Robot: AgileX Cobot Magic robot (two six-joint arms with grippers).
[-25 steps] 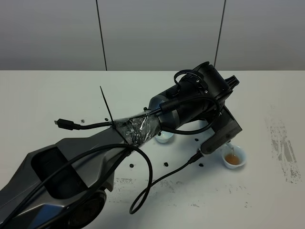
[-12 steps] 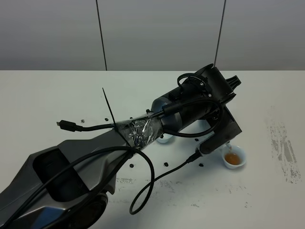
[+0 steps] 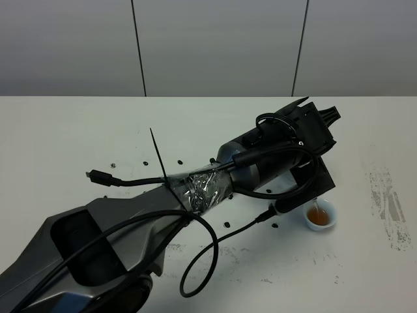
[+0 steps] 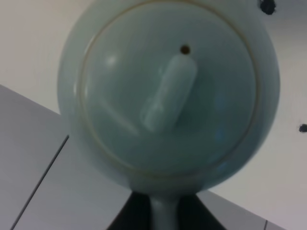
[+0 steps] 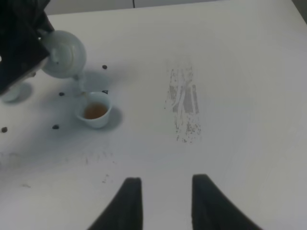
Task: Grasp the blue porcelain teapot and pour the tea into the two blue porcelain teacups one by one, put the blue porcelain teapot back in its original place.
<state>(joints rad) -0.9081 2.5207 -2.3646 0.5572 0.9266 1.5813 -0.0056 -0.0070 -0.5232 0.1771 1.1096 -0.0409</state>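
We count one teapot [image 5: 62, 58], two cups and two arms, of which only the left arm [image 3: 254, 160] shows in the exterior view. The filled cup [image 3: 320, 216] stands on the white table [image 3: 65, 130] and holds amber tea. The second cup [image 5: 10, 92] shows only in the right wrist view, half hidden under the dark arm. It stands well apart from the filled one, and we cannot tell what is in it.

The left arm reaches from the lower left of the exterior view diagonally across the middle. A band of silver foil [image 3: 205, 187] wraps it, and a black cable [image 3: 202, 261] loops beside it. Its wrist sits directly above the filled cup and hides the teapot from that camera.

The left gripper [image 4: 163, 216] has its dark fingers closed on either side of the teapot's handle. The pot's lid [image 4: 168, 91] and long knob fill that view. In the right wrist view the teapot hangs tipped in the air, its spout [image 5: 79, 81] pointing down just above the filled cup's rim. In the exterior view a short pale streak shows at the cup's rim.

The right gripper [image 5: 165, 203] hovers above bare table with its fingers spread and nothing between them. We also see several small black dots [image 5: 55, 127] around the cups and one grey scuff [image 5: 184, 103] on the table.
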